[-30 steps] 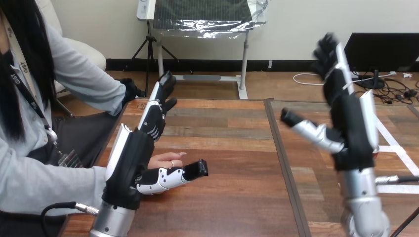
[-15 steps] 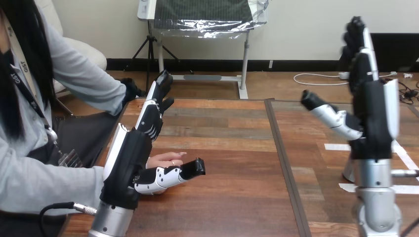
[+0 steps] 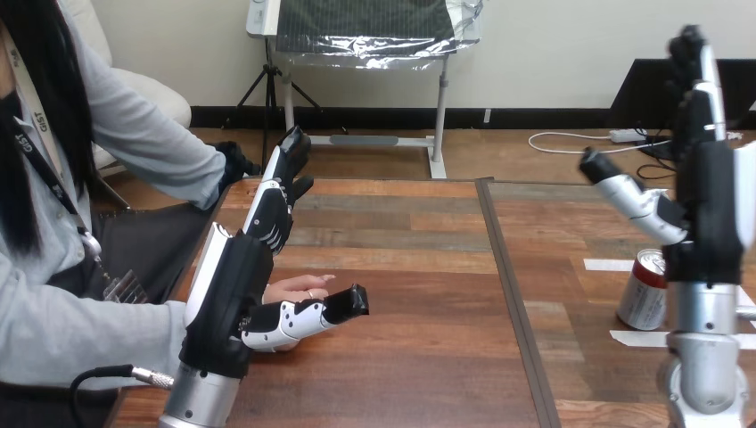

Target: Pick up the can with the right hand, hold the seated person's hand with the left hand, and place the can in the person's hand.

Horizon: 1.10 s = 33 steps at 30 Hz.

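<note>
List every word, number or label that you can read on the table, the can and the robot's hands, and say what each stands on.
None can be read.
Can: it bears print, too small to read.
Tape strips on the table: blank, no writing.
Left hand and right hand: no readable marks.

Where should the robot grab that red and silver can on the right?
Around its round side wall, about mid-height. The red and silver metal can stands upright on the wooden table, so fingers and thumb can wrap it from the side. The open right hand is raised near it; lowering at the can's right probably looks simplest.
</note>
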Motion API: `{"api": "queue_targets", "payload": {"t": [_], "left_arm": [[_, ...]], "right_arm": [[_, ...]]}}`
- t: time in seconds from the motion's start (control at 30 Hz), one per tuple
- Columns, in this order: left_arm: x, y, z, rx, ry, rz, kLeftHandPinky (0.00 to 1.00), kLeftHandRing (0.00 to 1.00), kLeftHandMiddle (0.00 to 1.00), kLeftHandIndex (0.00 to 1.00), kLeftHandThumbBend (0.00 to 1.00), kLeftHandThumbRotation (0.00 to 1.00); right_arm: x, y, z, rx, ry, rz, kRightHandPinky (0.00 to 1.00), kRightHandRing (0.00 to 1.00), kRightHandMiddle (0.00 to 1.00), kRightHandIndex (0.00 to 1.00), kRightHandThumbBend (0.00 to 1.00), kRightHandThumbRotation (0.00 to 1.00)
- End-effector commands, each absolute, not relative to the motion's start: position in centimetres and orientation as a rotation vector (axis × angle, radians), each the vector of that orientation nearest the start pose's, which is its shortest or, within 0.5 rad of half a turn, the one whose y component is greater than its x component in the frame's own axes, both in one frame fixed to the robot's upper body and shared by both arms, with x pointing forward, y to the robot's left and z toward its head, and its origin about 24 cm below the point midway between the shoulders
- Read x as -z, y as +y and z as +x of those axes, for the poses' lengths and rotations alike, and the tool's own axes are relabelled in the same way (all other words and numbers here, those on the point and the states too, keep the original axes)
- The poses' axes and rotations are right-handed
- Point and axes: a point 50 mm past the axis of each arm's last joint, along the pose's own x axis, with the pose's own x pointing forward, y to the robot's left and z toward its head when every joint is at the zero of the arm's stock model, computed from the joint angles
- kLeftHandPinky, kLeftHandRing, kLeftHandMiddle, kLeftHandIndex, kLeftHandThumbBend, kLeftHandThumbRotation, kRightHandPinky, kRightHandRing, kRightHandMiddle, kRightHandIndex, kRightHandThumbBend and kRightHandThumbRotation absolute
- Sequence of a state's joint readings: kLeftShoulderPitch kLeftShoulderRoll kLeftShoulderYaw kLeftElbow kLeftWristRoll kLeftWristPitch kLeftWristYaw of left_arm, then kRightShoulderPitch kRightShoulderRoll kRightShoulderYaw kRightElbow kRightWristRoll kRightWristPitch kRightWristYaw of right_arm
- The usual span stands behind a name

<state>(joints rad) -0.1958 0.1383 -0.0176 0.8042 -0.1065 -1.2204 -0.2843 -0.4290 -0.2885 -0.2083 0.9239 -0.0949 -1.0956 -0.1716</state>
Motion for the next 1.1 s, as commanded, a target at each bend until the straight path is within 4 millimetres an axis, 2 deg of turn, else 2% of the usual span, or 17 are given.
{"api": "queue_targets", "payload": {"t": [0.0, 1.07], "left_arm": [[-4.4, 16.2, 25.2, 0.279, -0.680, 0.146, 0.95, 1.00, 1.00, 1.00, 1.00, 0.49], [-4.7, 16.9, 25.4, 0.280, -0.695, 0.151, 0.95, 1.00, 1.00, 1.00, 1.00, 0.47]], "right_arm": [[-10.1, -24.2, 30.8, 0.250, -0.708, -0.281, 0.99, 0.96, 0.96, 0.97, 1.00, 0.50], [-7.5, -27.0, 30.7, 0.406, -0.498, -0.373, 0.97, 0.95, 0.93, 0.97, 1.00, 0.46]]}}
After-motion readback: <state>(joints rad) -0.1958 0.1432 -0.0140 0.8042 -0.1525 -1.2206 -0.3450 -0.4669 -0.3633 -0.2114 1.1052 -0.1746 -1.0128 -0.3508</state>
